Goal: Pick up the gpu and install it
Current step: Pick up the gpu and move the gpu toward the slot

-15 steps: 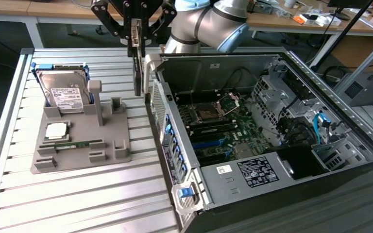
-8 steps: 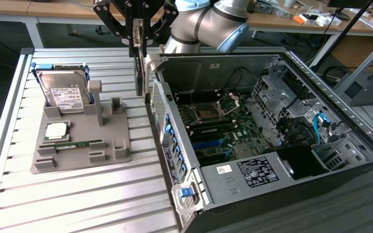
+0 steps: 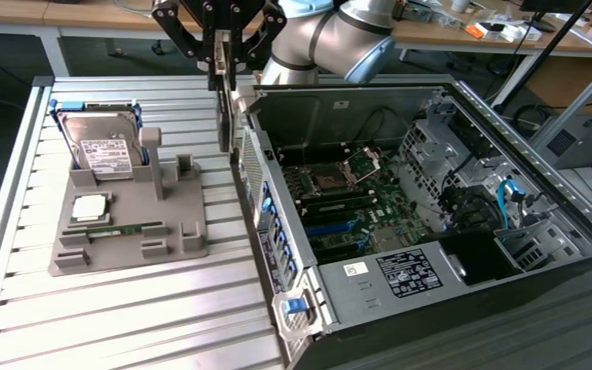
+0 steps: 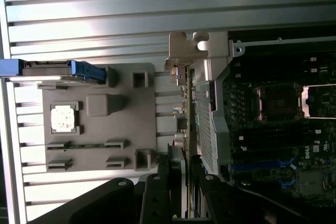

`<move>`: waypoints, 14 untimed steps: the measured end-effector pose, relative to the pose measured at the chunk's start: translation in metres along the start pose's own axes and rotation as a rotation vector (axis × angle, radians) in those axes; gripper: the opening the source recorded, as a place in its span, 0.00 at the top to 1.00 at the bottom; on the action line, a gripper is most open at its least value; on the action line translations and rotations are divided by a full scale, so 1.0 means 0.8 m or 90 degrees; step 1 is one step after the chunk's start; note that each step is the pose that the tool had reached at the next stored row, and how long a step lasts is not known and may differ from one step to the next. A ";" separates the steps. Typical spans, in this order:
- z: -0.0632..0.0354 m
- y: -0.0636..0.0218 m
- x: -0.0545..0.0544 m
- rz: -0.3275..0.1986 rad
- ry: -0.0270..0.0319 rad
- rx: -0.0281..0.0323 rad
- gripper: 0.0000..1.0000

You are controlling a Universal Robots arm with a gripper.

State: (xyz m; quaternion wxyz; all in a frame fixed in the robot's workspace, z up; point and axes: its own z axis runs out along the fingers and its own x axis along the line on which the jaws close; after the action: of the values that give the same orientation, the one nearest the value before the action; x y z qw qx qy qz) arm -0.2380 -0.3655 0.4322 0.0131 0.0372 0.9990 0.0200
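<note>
1. Gripper (image 4: 179, 190) is clamped on the gpu (image 4: 185, 100), which hangs edge-on with its bracket (image 4: 187, 51) at the far end.
2. The gpu's up in the air, just outside the case (image 3: 378, 87) wall.
3. It's over the table (image 3: 121, 308) strip between the case and the tray (image 3: 188, 223).
4. The drive (image 3: 105, 150) stands well apart on the exterior view's left.

I get the gpu (image 3: 221, 116) edge-on, faces hidden, hand (image 3: 221, 63) cropped at the exterior view's top, hard drive (image 3: 105, 150) label unreadable
</note>
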 end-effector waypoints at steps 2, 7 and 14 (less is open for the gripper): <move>0.000 0.000 -0.001 0.000 0.0001 0.0000 0.73; 0.000 0.000 -0.004 0.000 0.0000 0.0000 0.73; 0.000 0.001 -0.009 0.000 0.0000 0.0000 0.73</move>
State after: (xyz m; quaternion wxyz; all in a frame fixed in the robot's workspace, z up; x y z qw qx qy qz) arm -0.2311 -0.3655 0.4323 0.0131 0.0372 0.9990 0.0200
